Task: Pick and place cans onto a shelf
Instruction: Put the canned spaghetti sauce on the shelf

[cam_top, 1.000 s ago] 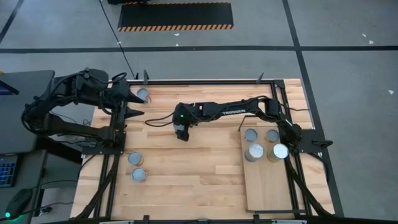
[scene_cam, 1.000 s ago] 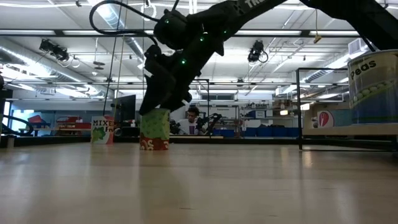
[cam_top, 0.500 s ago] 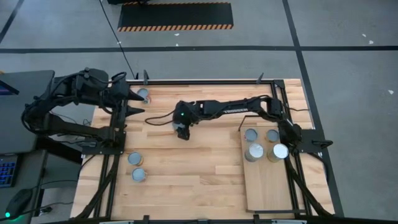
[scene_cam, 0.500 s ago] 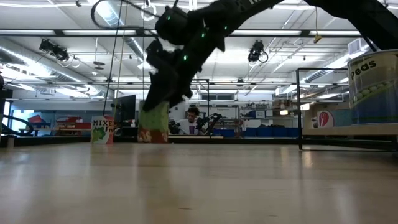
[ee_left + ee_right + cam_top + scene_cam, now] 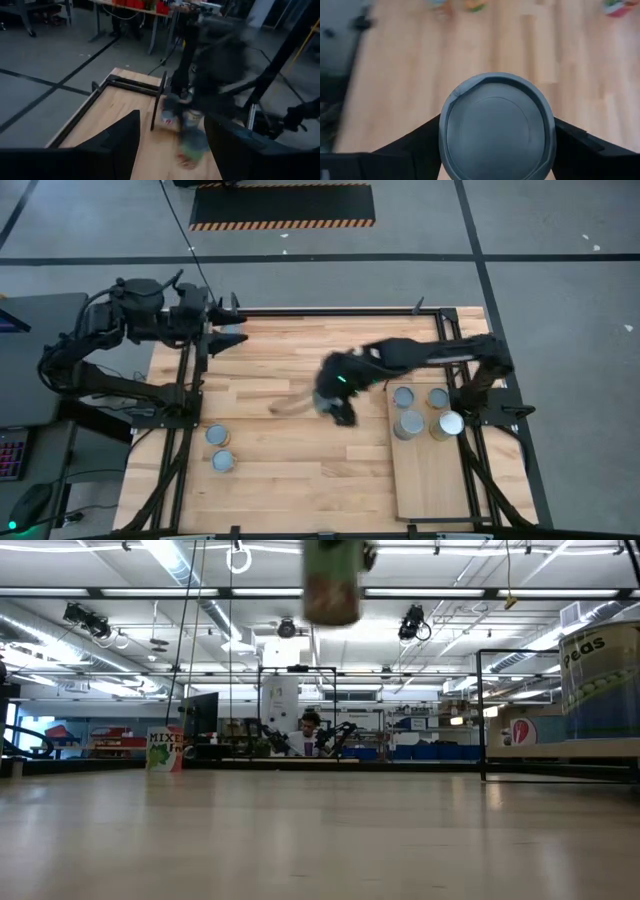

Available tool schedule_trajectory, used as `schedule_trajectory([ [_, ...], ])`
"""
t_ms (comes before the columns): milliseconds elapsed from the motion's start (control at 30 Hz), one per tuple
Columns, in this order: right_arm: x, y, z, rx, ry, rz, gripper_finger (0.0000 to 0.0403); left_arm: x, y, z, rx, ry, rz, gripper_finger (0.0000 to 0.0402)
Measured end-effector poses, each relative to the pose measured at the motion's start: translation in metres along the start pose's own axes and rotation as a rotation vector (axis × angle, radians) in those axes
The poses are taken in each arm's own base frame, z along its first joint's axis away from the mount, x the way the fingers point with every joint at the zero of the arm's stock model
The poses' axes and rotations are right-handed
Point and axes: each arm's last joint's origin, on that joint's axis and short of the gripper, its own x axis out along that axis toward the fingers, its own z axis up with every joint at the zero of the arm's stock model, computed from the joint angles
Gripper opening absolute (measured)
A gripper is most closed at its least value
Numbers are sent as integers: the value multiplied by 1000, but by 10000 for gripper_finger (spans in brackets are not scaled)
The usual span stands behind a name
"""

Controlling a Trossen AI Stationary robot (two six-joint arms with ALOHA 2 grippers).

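Note:
My right gripper (image 5: 335, 398) is shut on a can (image 5: 497, 125) with a silver top and green label, over the middle of the table, left of the shelf (image 5: 432, 475). In the low view the can (image 5: 332, 585) hangs high above the tabletop. Several cans (image 5: 408, 423) stand upright on the shelf's far end. Two more cans (image 5: 216, 434) stand on the table near the left edge. My left gripper (image 5: 238, 330) is open and empty at the table's far left corner. My right gripper pinches the can between its two fingers (image 5: 417, 147), on opposite sides of the can's wall (image 5: 443, 135) just below the top rim. The fingers come from above, pointing down. The can is upright and lifted clear of the table.
A black metal frame (image 5: 440, 340) edges the table and shelf. A tall can (image 5: 600, 680) on the raised shelf shows at the right of the low view. Another can (image 5: 165, 750) stands far back on the table. A person sits beyond the table.
My right gripper has lifted the can from the table's middle and carried it up and toward the right edge, nearer the shelf. The can has gone from standing on the table to hanging clear, upright. My left gripper has moved a little toward the far edge.

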Motion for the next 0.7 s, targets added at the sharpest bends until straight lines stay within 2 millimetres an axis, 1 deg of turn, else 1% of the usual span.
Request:
schedule_trajectory([
  [100,-39,41,-12,-42,-20,76,289,13,0,3,-44,-14,-2,227],
  [200,-76,82,-31,-62,-65,176,289,28,-2,2,-119,7,-6,227],
  [267,-98,105,-46,-75,-84,247,289,40,-6,2,-139,20,-28,227],
  [333,-121,123,-60,-85,-110,298,289,55,-10,0,-148,47,-47,227],
  [433,-147,138,-74,-33,-188,279,289,75,-18,-1,-193,41,-85,227],
  [533,-167,144,-82,129,-296,214,289,92,-28,4,-230,-18,-136,227],
  [633,-179,146,-87,345,-386,161,289,104,-35,6,-243,-55,-171,227],
  [700,-180,148,-89,448,-404,153,289,108,-39,5,-260,-59,-187,227],
])
